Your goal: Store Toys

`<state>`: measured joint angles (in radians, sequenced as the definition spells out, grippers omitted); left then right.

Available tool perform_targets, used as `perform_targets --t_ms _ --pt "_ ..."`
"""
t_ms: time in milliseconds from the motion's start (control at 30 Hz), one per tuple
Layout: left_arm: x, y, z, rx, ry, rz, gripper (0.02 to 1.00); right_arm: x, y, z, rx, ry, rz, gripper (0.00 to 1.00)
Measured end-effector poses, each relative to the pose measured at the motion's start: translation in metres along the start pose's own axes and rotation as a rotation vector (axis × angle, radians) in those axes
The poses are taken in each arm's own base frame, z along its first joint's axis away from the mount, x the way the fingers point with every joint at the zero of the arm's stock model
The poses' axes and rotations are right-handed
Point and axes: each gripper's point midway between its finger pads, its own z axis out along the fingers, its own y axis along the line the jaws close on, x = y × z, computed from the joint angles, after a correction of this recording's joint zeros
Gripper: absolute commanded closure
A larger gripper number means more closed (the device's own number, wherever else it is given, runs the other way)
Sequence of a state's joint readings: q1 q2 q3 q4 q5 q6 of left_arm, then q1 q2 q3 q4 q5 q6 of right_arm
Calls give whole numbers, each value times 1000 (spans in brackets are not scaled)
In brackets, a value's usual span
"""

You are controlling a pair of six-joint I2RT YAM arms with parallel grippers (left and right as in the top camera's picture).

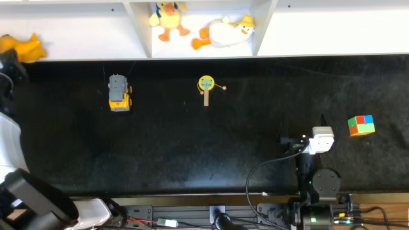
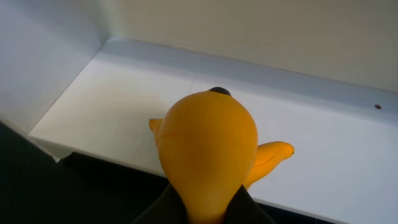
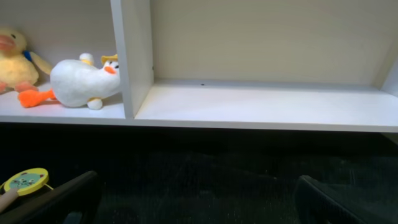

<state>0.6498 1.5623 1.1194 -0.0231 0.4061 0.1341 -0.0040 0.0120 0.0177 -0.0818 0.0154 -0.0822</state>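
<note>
An orange plush toy (image 2: pixel 208 149) is pinched at its base by my left gripper (image 2: pixel 208 214), which is shut on it. The toy hangs over the floor of the white shelf's left compartment (image 2: pixel 124 118); from above, the orange plush toy (image 1: pixel 22 46) is at the far left of the shelf. My right gripper (image 3: pixel 196 205) is open well above the black mat, facing the right compartment (image 3: pixel 261 102), and holds nothing. On the mat lie a yellow toy truck (image 1: pixel 119 92), a small rattle drum (image 1: pixel 206 86) and a colourful cube (image 1: pixel 361 125).
The middle compartment holds a yellow duck plush (image 1: pixel 168 18) and a white duck plush (image 1: pixel 223 32). Upright dividers (image 3: pixel 132 56) separate the compartments. The black mat (image 1: pixel 204 153) has free room between the toys. Cables run along the front edge.
</note>
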Motion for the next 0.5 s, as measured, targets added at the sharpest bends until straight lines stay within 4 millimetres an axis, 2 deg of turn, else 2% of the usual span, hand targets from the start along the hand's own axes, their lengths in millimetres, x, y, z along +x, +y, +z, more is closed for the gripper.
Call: perform_targets --t_ms 167,500 --pt "0 -13 6 -8 9 23 952 0 0 0 0 0 0 5" --pt "5 -2 22 -47 70 8 950 0 0 0 0 0 0 5"
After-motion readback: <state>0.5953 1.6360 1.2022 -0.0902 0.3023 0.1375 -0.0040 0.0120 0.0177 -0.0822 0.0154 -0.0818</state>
